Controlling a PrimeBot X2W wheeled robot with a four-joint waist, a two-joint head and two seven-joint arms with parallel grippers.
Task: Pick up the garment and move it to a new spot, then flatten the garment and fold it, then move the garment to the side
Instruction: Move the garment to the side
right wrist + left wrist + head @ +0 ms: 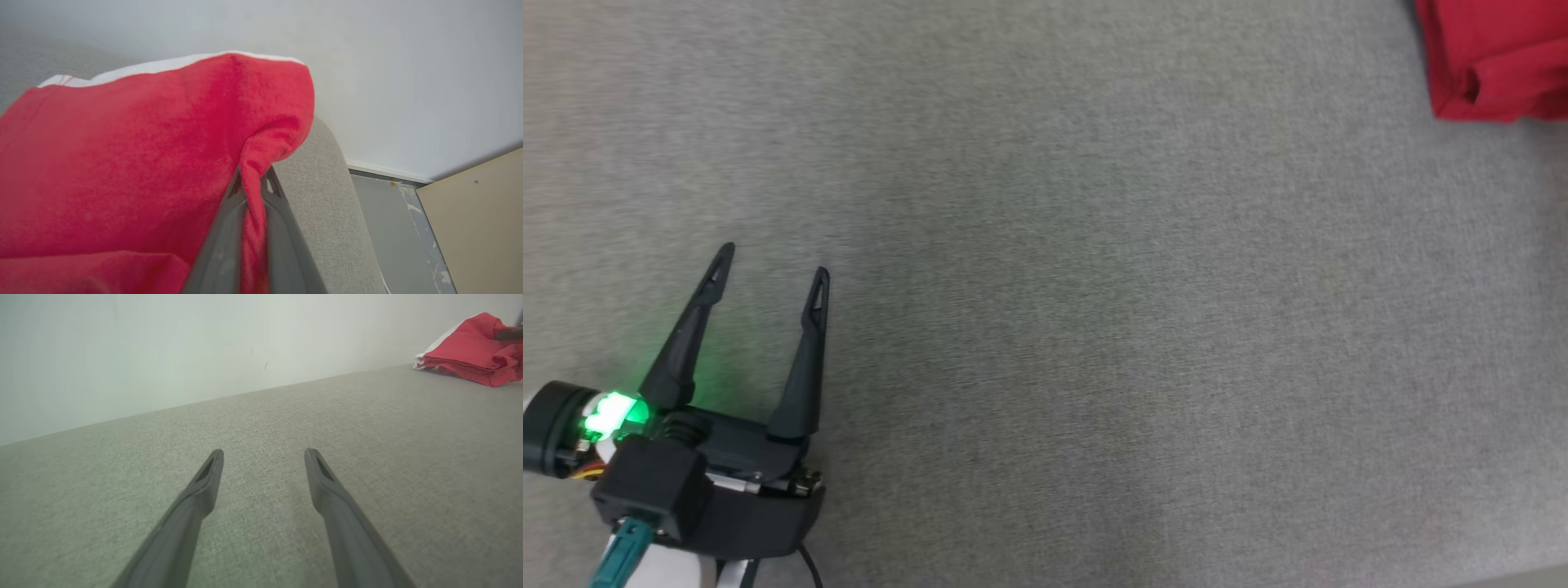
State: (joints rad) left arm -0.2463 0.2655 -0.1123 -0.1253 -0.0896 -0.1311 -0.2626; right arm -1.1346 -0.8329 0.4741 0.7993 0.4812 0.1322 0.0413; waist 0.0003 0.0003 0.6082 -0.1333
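The garment point(1494, 57) is red cloth with a white edge, lying folded at the far right corner of the grey fabric surface point(1094, 327). From the left wrist it appears as a low red stack, the garment point(470, 349), at the upper right. My right gripper point(255, 183) is shut on a pinched fold of the garment point(122, 163), near the rounded edge of the surface. My left gripper point(772, 261) rests open at the lower left, far from the cloth, nothing between its fingers point(204, 486).
A pale wall point(204, 343) rises behind the grey surface. Past the surface's rounded corner point(327, 196) lie a grey floor point(388, 228) and a beige panel point(478, 220).
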